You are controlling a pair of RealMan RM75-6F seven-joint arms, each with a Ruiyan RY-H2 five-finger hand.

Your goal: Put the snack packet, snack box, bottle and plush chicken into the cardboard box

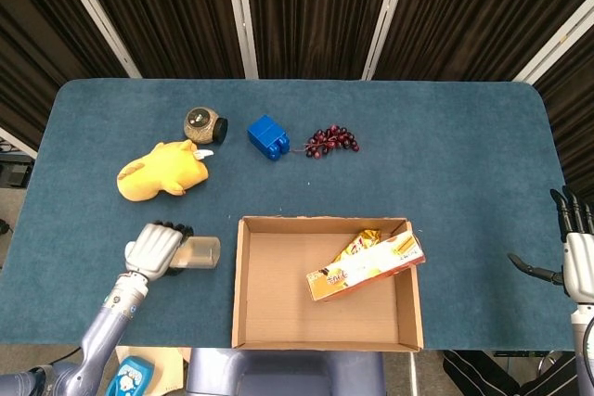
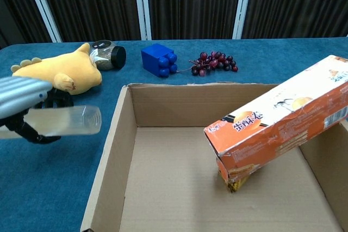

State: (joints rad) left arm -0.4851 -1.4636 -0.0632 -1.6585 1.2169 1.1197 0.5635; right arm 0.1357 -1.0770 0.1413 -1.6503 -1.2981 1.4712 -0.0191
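My left hand (image 1: pixel 153 249) (image 2: pixel 24 101) grips the clear bottle (image 1: pixel 197 252) (image 2: pixel 68 120) and holds it lifted just left of the cardboard box (image 1: pixel 239 285) (image 2: pixel 111 145). Inside the box the orange snack box (image 1: pixel 367 266) (image 2: pixel 280 129) leans on the right wall, over the gold snack packet (image 1: pixel 360 243) (image 2: pixel 235 182). The yellow plush chicken (image 1: pixel 162 171) (image 2: pixel 57 74) lies on the table behind my left hand. At the table's right edge my right hand (image 1: pixel 575 257) is open with fingers spread, holding nothing.
A dark-lidded jar (image 1: pixel 203 123) (image 2: pixel 107 56), a blue block (image 1: pixel 267 136) (image 2: pixel 159 59) and a bunch of grapes (image 1: pixel 329 141) (image 2: pixel 213 62) lie along the far side of the blue table (image 1: pixel 445 155).
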